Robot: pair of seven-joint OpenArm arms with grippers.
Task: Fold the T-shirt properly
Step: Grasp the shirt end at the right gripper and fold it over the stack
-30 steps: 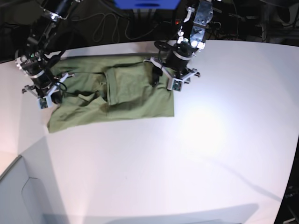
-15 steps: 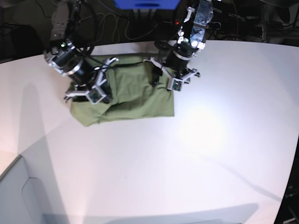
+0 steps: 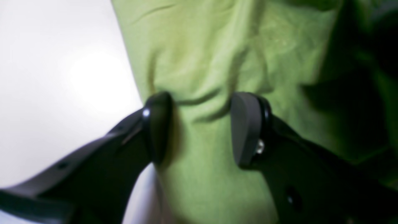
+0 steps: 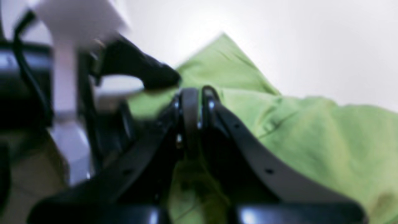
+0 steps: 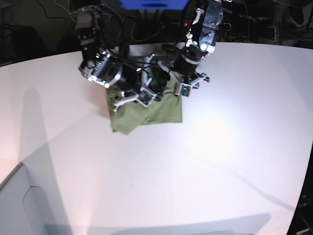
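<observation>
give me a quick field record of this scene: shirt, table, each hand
shirt: green T-shirt, bunched and partly folded, lying on the table
table: white table
left hand: left hand, open, pads either side of the cloth near its edge
right hand: right hand, shut on a pinch of the T-shirt, carrying it over the rest
fold state: not finished

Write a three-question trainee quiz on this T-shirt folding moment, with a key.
1. True or false: the left claw has its jaws spread over the T-shirt.
2. Which claw is shut on the fabric? A) left B) right
3. Fill in: the cloth lies on a ____ table.

Key: 1 true; 2 B; 3 white.
</observation>
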